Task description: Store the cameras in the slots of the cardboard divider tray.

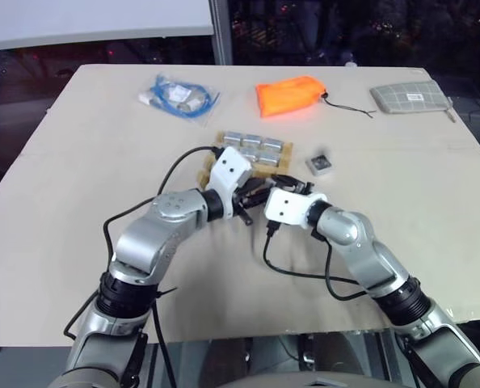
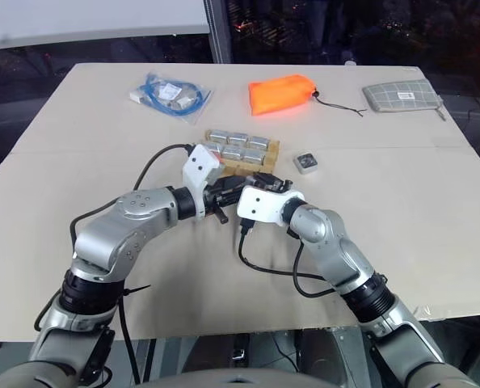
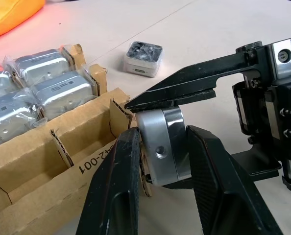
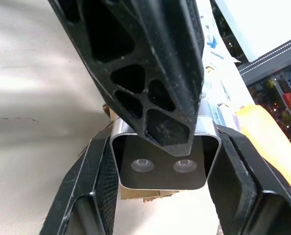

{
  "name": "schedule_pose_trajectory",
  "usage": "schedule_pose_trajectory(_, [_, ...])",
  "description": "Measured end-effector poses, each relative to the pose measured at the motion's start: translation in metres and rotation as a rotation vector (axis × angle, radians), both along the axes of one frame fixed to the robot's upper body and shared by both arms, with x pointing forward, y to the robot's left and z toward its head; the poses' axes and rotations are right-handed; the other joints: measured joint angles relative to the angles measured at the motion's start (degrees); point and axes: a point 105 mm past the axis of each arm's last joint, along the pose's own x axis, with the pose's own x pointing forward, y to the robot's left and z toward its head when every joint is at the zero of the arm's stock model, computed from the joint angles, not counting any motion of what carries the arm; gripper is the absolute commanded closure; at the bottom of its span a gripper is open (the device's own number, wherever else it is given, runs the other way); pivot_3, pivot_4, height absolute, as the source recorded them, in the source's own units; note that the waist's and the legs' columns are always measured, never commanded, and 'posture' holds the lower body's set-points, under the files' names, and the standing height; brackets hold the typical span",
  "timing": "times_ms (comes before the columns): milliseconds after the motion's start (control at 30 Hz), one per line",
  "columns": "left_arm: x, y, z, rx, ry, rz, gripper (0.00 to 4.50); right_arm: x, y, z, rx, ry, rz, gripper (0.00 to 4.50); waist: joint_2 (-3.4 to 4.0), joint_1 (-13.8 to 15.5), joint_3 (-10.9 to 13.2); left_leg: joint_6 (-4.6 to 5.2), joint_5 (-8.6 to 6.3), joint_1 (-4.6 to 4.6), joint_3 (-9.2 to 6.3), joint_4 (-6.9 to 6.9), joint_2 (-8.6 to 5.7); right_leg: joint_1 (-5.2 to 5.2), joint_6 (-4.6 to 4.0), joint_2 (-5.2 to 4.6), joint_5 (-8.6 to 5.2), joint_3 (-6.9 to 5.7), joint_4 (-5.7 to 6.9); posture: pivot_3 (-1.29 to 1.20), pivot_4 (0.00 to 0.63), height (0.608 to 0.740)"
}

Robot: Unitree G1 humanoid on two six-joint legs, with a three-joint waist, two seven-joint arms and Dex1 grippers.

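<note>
My left gripper [image 3: 162, 136] and my right gripper [image 4: 163, 147] are both shut on one silver-grey camera [image 3: 161, 143], held just above the table at the near edge of the cardboard divider tray [image 3: 77, 159]. In the right wrist view the camera's dark face [image 4: 162, 166] sits between my right fingers, with a left finger [image 4: 145, 73] crossing over it. Several plastic-wrapped cameras [image 1: 256, 145] fill the tray's far slots. Another camera [image 1: 320, 162] lies loose on the table to the right of the tray.
An orange pouch [image 1: 290, 95] lies behind the tray, a grey checked pouch [image 1: 410, 97] at the far right, and a bag with a blue cable [image 1: 178, 95] at the far left. Black cables [image 1: 292, 271] trail from both wrists over the near tabletop.
</note>
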Motion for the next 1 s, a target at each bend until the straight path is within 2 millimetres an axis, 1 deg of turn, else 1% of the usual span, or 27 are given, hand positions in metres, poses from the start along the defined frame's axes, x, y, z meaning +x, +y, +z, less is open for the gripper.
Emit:
schedule_pose_trajectory(233, [-0.001,-0.001,0.0,0.001,0.002,-0.001,3.62,0.0,0.001,0.001,0.005,0.009,-0.003,2.54,0.0,0.0,0.0,0.0,0.0,0.0,0.0,0.0,0.0,0.0,0.0,0.0,0.0,0.0,0.0,0.0,0.15,0.74])
schedule_pose_trajectory(300, [-0.001,0.0,0.0,0.002,0.003,-0.003,3.62,-0.001,0.001,0.001,0.011,0.021,-0.003,1.47,0.0,0.0,0.0,0.0,0.0,0.0,0.0,0.0,0.0,0.0,0.0,0.0,0.0,0.0,0.0,0.0,0.15,0.74])
schedule_pose_trajectory(333, [-0.001,0.001,0.0,0.011,0.002,-0.004,3.62,-0.002,0.001,0.002,0.014,0.029,0.002,1.18,0.0,0.0,0.0,0.0,0.0,0.0,0.0,0.0,0.0,0.0,0.0,0.0,0.0,0.0,0.0,0.0,0.15,0.74])
schedule_pose_trajectory(400, [-0.001,0.001,0.0,0.017,0.003,-0.006,3.62,-0.002,0.001,0.005,0.026,0.025,0.007,0.24,0.0,0.0,0.0,0.0,0.0,-0.01,-0.01,-0.01,0.0,0.0,0.0,0.0,0.0,0.0,0.0,0.0,0.15,0.74])
schedule_pose_trajectory(433, [-0.002,0.001,0.0,0.017,0.004,-0.007,3.62,-0.002,0.001,0.007,0.033,0.019,0.006,0.03,0.0,0.0,0.0,0.0,0.0,0.0,0.0,-0.01,0.0,0.0,0.0,0.0,0.0,0.0,-0.01,0.0,0.15,0.74])
schedule_pose_trajectory(633, [-0.003,0.003,-0.001,0.006,0.028,-0.014,3.62,-0.005,0.001,0.007,0.046,0.046,0.017,0.03,0.0,0.0,0.0,0.0,0.0,-0.03,0.0,-0.03,0.0,-0.01,0.0,0.0,0.0,-0.01,-0.04,0.0,0.15,0.74])
schedule_pose_trajectory(733, [-0.004,0.009,0.008,-0.007,0.03,-0.039,3.62,-0.009,-0.012,0.006,0.068,0.091,0.0,0.03,-0.01,0.0,0.0,0.0,0.0,-0.07,-0.03,-0.05,0.01,-0.02,0.0,0.0,0.0,-0.04,-0.1,0.0,0.15,0.74])
schedule_pose_trajectory(833, [-0.001,0.023,0.034,0.006,-0.028,-0.075,3.62,-0.013,-0.03,0.005,0.122,0.168,-0.03,0.03,0.0,0.0,0.0,0.0,0.0,-0.1,-0.05,-0.05,0.01,-0.01,0.0,0.01,0.0,-0.09,-0.15,0.0,0.15,0.74])
schedule_pose_trajectory(900, [0.006,0.037,0.056,0.069,-0.105,-0.108,3.62,-0.019,-0.043,0.008,0.181,0.244,-0.032,0.03,0.01,0.0,0.0,0.0,0.0,-0.07,-0.04,-0.11,0.01,0.0,0.0,0.02,0.0,-0.09,-0.19,0.0,0.15,0.74])
schedule_pose_trajectory(1000, [0.017,0.049,0.073,0.142,-0.171,-0.171,3.62,-0.028,-0.058,0.019,0.26,0.343,-0.004,0.03,0.04,0.1,0.1,0.01,-0.01,-0.1,-0.03,-0.15,0.0,0.0,0.0,0.03,-0.01,-0.12,-0.28,0.0,0.15,0.74])
